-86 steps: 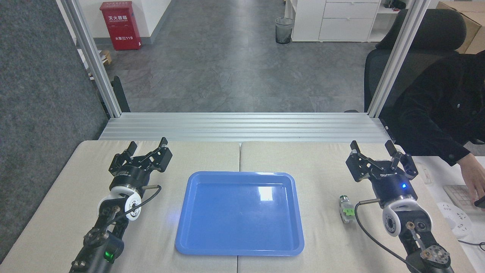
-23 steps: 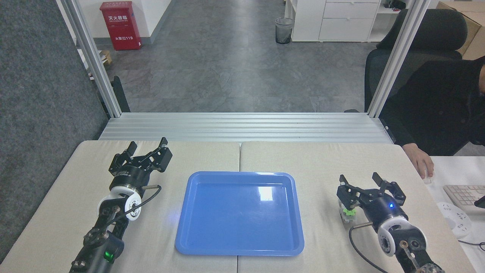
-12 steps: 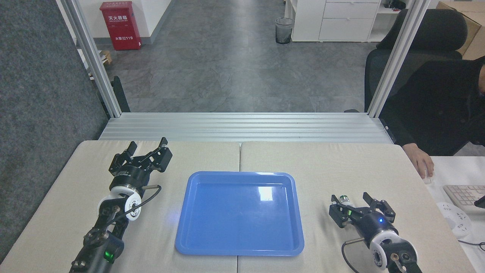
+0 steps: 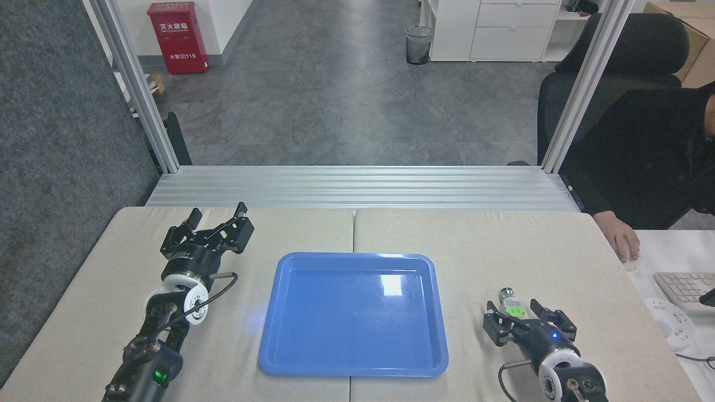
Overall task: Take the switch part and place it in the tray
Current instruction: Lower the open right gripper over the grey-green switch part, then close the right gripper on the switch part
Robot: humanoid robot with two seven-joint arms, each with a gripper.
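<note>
The switch part [image 4: 510, 300] lies on the table right of the tray, silver-black end pointing away from me, green block behind it. My right gripper [image 4: 512, 306] is open, one finger on each side of the part; its body hides the part's near end. I cannot tell whether the fingers touch the part. The glossy blue tray [image 4: 335, 329] sits in the middle of the table with nothing in it. My left gripper [image 4: 218, 211] hangs open left of the tray, holding nothing.
A person in black sits at the right, a hand [image 4: 623, 240] on a mouse at the table's edge. A keyboard [image 4: 684, 289] and a white power strip [image 4: 668, 316] lie on the side desk. Aluminium posts [image 4: 581, 89] frame the table's far corners.
My right gripper has drawn back toward me and sunk lower, and its open fingers now flank the switch part. The part, the tray and my left arm have stayed put.
</note>
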